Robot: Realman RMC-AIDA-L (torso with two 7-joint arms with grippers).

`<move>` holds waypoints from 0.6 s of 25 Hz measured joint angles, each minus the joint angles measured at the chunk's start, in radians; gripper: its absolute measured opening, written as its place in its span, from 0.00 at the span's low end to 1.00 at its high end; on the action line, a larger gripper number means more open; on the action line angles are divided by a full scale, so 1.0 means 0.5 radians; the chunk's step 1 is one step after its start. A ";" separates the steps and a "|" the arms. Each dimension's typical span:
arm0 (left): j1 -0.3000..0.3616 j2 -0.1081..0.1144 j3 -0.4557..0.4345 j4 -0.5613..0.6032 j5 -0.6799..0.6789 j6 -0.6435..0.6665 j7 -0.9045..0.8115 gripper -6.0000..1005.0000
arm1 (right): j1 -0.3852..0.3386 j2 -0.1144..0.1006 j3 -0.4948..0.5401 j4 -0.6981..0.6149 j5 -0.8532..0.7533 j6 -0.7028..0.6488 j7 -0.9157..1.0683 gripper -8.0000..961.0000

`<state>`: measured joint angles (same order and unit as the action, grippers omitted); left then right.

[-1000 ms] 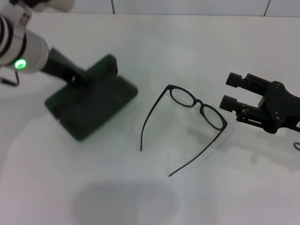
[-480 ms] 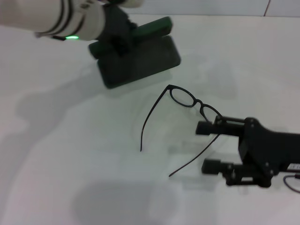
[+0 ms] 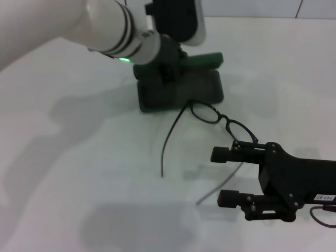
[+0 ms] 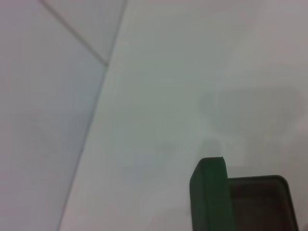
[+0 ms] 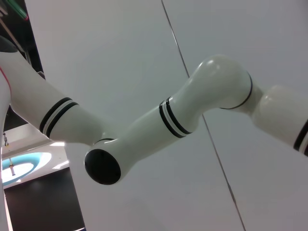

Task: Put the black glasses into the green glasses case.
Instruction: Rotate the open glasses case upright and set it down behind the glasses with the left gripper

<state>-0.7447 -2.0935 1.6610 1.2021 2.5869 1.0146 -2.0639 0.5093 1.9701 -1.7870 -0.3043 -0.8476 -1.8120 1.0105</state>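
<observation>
**One case, one pair of glasses, two grippers over a white table**

While our left arm reaches across the far side of the table point(image 3: 63, 173), its gripper point(image 3: 167, 62) sits at the far edge of the single green case point(image 3: 181, 92). We cannot tell from the head view whether its fingers are closed on the case or merely against it; the wrist hides them. That case stands open, its lid point(image 3: 206, 60) raised on the far side. Our left wrist view shows only a corner of it: the green lid edge point(image 4: 209, 192) upright beside the dark interior point(image 4: 260, 204).

We count one pair of black glasses point(image 3: 223, 122), lying on the table just in front of the case. Its two lenses sit side by side, the left one touching or nearly touching the case's front edge. Two temple arms run toward us: the left one point(image 3: 167, 142) curves down to a tip on bare table, the right one point(image 3: 220, 184) passes beneath our right gripper.

Our right gripper point(image 3: 224, 176) hangs low at the near right, spread wide, its two fingers point(image 3: 228, 154) one above the other in the head view and gripping nothing. Our right wrist view shows only white panels, part of the room and our own left arm point(image 5: 183, 115).
</observation>
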 joint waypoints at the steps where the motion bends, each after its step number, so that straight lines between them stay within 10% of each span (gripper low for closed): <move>1: -0.005 0.000 0.033 -0.013 -0.011 -0.006 0.001 0.21 | 0.000 0.000 0.000 0.002 0.000 0.000 0.000 0.75; 15: 0.018 -0.007 0.175 -0.008 -0.021 0.006 -0.011 0.22 | -0.020 -0.003 0.000 0.012 -0.002 0.005 0.002 0.75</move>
<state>-0.7357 -2.0969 1.7484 1.1982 2.5763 1.0178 -2.0696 0.4993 1.9688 -1.7870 -0.2981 -0.8484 -1.8095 1.0116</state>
